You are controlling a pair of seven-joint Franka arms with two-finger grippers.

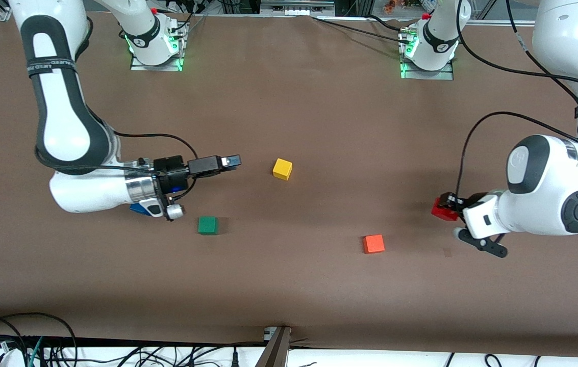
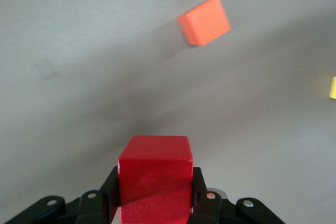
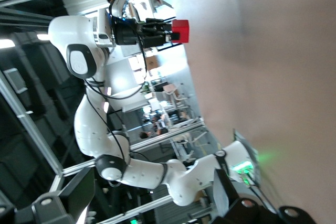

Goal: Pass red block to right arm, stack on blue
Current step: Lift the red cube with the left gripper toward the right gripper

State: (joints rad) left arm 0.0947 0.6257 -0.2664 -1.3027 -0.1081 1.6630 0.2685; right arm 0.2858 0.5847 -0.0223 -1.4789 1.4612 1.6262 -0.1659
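Your left gripper (image 1: 446, 206) hung above the bench (image 1: 319, 117) at the left arm's end, its fingers (image 2: 206, 198) clenched on the red block (image 1: 441, 209). The cube sat squarely between the two black fingers, one pressed to each side face, most of its body jutting out past their tips. Below it lay the orange cube (image 1: 373, 243), apart from the grip. Your right gripper (image 1: 227, 162) waited over the bench at the right arm's end, fingers (image 3: 79, 192) spread wide and grasping nothing. The blue (image 1: 138, 208) cube showed only as an edge under that arm's wrist, near the green cube (image 1: 207, 225). A yellow cube (image 1: 282, 168) rested mid-bench.
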